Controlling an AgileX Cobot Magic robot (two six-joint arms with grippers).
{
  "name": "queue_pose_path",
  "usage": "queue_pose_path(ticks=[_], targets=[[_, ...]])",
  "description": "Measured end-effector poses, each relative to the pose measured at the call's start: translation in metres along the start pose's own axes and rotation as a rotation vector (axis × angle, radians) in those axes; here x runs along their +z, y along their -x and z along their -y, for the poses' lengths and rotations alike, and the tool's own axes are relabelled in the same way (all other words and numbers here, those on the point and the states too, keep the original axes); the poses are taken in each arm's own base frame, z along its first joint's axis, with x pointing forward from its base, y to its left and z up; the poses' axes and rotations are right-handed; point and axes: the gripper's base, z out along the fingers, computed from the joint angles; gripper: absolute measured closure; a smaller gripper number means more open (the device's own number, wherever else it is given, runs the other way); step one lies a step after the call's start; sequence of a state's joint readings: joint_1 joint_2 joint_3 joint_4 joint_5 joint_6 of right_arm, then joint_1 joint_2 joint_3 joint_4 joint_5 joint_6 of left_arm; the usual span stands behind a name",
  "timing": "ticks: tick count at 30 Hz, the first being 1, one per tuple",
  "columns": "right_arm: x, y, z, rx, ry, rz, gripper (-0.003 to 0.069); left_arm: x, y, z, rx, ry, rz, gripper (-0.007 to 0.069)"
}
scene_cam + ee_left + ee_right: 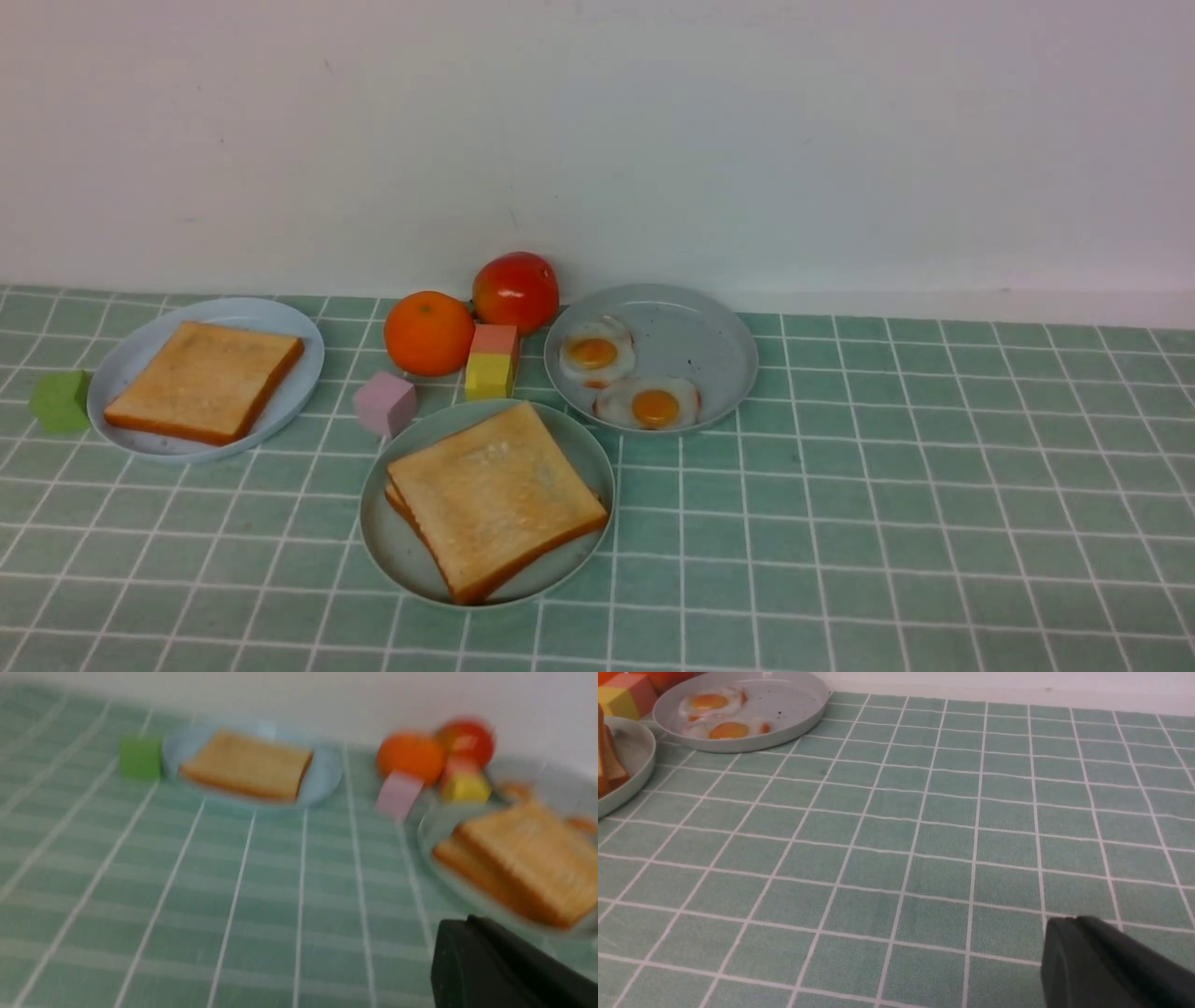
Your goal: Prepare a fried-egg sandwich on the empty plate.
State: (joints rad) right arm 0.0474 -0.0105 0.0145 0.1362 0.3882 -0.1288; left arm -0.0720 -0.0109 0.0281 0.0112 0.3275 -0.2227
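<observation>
Covering the whole work surface, the green checked tablecloth (934, 485) carried every item, grouped toward its far edge and left half, which kept the right half free.

1. The mint-green plate (397, 551) sat nearest the front edge, roughly central. On it two toast slices (495, 495) lay stacked, the upper one rotated slightly off the lower, whose corner showed at the left. An egg between them could not be confirmed; judging by the stack, the sandwich appeared assembled.
2. The grey-blue speckled plate (695, 341) stood just behind and to the right, near the back wall. It held two fried eggs (649, 403), side by side along its near-left rim, apparently spare stock.
3. The light-blue plate (149, 345) lay toward the left edge and carried one spare toast slice (203, 378).
4. An orange (428, 332) and a tomato (515, 291) rested between the plates at the back.
5. A pink-and-yellow block (492, 362), a lilac cube (385, 403) and a green cube (61, 401) lay beside the plates as distractors.

The left gripper (504, 966) was clenched with nothing in it, hanging near the stacked toast. The right gripper (1111, 966) was likewise clenched and empty over bare cloth, well apart from the plates. Neither arm appeared in the front view.
</observation>
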Motion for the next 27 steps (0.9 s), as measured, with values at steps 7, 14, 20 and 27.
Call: queue_pose_path(ticks=[7, 14, 20, 27], targets=[[0.0000, 0.0000, 0.0000, 0.000, 0.000, 0.000, 0.0636, 0.0002, -0.0057, -0.0011, -0.012, 0.012, -0.054, 0.0638], [0.0000, 0.0000, 0.0000, 0.000, 0.000, 0.000, 0.0627, 0.0002, -0.0050, -0.0010, -0.012, 0.011, -0.047, 0.0638], [0.0000, 0.0000, 0.0000, 0.000, 0.000, 0.000, 0.0621, 0.0002, -0.0050, -0.0009, -0.012, 0.010, -0.046, 0.0638], [0.0000, 0.0000, 0.0000, 0.000, 0.000, 0.000, 0.0613, 0.0002, -0.0049, -0.0009, -0.012, 0.010, -0.045, 0.0638]])
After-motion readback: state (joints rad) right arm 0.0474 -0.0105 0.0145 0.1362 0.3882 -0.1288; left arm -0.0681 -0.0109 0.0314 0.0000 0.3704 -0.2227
